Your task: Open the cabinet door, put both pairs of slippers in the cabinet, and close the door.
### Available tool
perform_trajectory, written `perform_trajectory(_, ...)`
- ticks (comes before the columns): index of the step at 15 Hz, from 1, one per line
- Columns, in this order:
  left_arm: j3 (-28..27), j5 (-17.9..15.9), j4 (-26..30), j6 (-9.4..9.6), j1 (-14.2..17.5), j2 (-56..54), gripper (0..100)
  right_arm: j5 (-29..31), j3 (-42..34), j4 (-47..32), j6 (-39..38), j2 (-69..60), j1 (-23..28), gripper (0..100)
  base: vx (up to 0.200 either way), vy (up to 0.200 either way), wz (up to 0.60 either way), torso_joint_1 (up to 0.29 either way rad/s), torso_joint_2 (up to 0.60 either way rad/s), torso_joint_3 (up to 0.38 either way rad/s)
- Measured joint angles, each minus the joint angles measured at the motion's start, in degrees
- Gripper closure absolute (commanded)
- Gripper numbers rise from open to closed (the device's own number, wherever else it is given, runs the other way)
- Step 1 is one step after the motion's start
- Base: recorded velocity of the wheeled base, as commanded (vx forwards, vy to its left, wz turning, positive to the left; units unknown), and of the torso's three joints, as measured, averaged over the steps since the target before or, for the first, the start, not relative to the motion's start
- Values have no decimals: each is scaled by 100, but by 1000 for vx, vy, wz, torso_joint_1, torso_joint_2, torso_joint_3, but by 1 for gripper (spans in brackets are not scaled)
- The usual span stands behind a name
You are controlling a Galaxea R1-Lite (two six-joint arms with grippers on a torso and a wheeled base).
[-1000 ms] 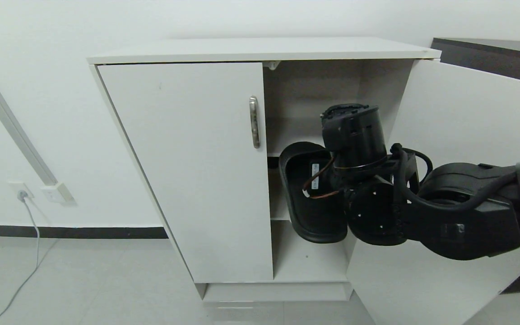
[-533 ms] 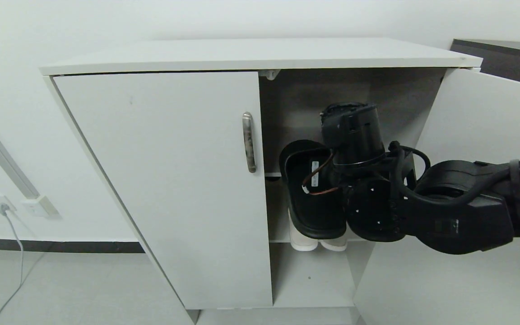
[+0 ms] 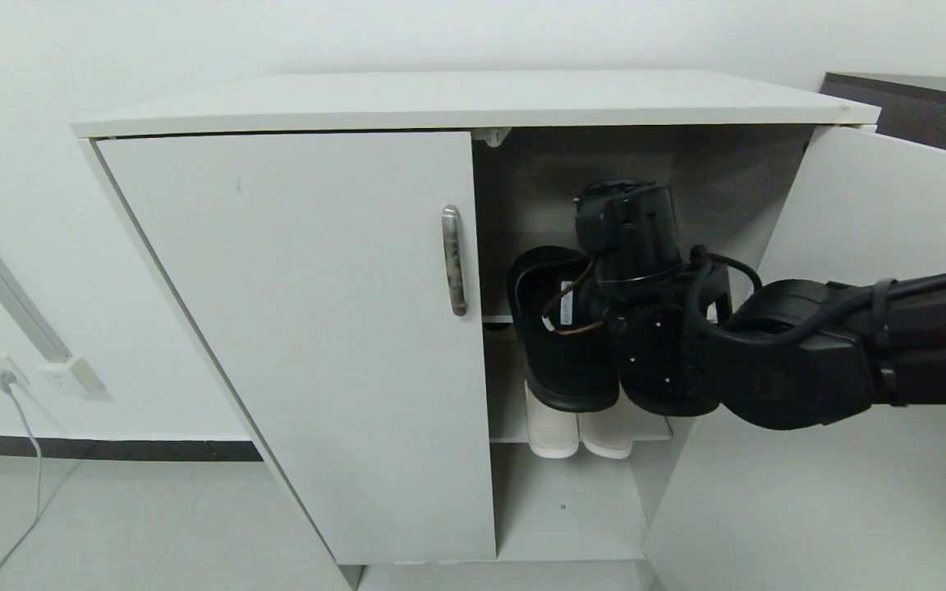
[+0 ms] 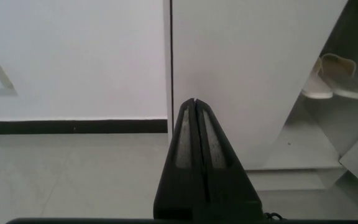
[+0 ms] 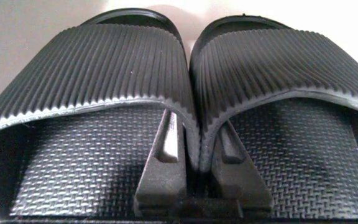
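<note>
Now the right tool (image 5: pixel 194 146) is clamped on the pair of black ribbed rubber slippers (image 3: pixel 559 361), its two fingers pinching the inner walls where the two slippers meet. The pair is held nearly level in the open right half of the white wooden cabinet (image 3: pixel 456 94), just above the pair of white slippers (image 3: pixel 576 431) already lying on the middle shelf (image 3: pixel 654 428). The right-hand white door (image 3: pixel 851 271) is swung wide; the left-hand door (image 3: pixel 300 312) is shut. The left tool (image 4: pixel 194 134) is closed on nothing, low down outside the cabinet.

To place the pair well, I would choose a free shelf, probably the upper one or the cabinet floor, and keep the pair level. Push it in deep so no heel overhangs the edge, then let go only once the soles rest flat. Draw the arm straight back, clear of the white pair and the door.
</note>
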State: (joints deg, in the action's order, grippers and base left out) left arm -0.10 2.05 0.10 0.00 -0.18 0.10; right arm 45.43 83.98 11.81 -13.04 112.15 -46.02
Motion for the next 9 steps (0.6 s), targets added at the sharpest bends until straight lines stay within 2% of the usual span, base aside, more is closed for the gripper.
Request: perform_trajectory(9,0,20,0,-24,2,-2,100,-312,1503,-40,410,1017,584,100,0,0,0,0,0,0)
